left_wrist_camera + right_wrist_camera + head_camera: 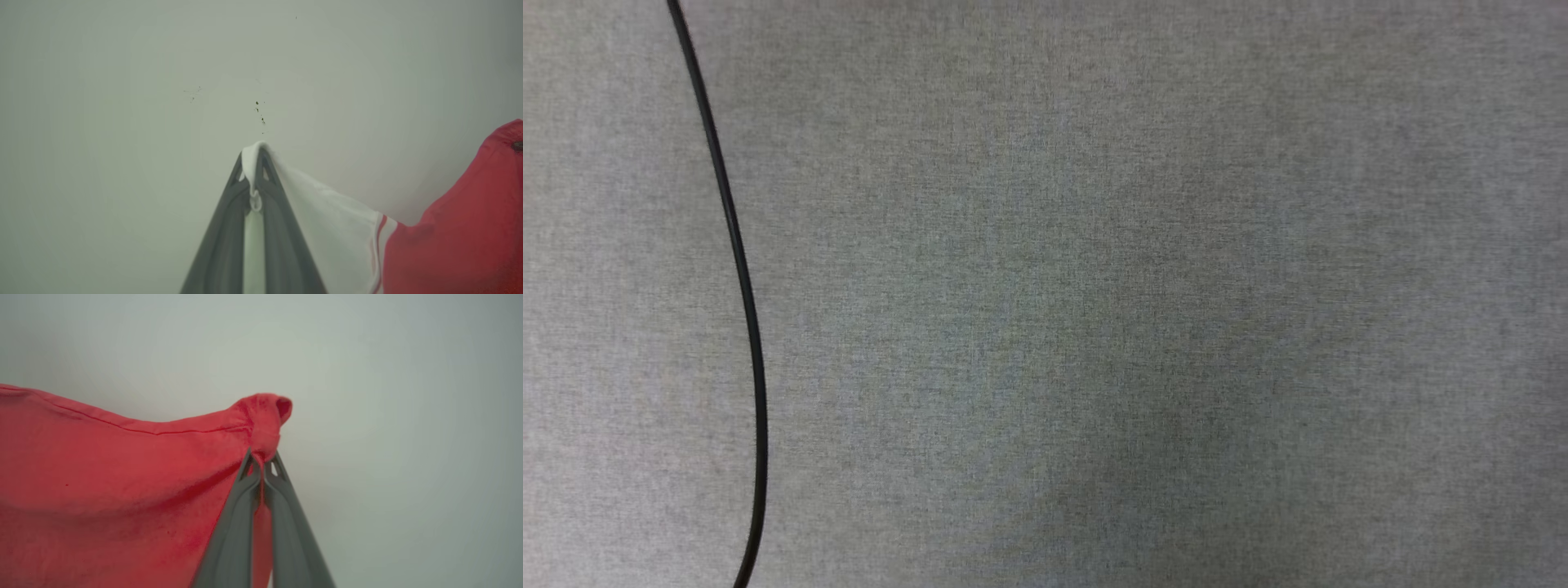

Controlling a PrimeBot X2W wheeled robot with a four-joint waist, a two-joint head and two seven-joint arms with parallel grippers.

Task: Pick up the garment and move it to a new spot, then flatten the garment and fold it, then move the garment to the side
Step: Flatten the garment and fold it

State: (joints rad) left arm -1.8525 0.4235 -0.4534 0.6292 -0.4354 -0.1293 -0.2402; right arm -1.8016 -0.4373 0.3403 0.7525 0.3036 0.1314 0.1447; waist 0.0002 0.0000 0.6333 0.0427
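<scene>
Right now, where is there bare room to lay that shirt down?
The grey surface right of the black cable is bare, the widest patch. A narrower bare strip lies left of it. The cable is the only clutter.

Your jersey [122, 477] is held up, its red body spread with soft creases. Its white sleeve, red-striped at the seam, is pinched in the left gripper [254, 171], and a bunched red corner in the right gripper [263, 463].
</scene>
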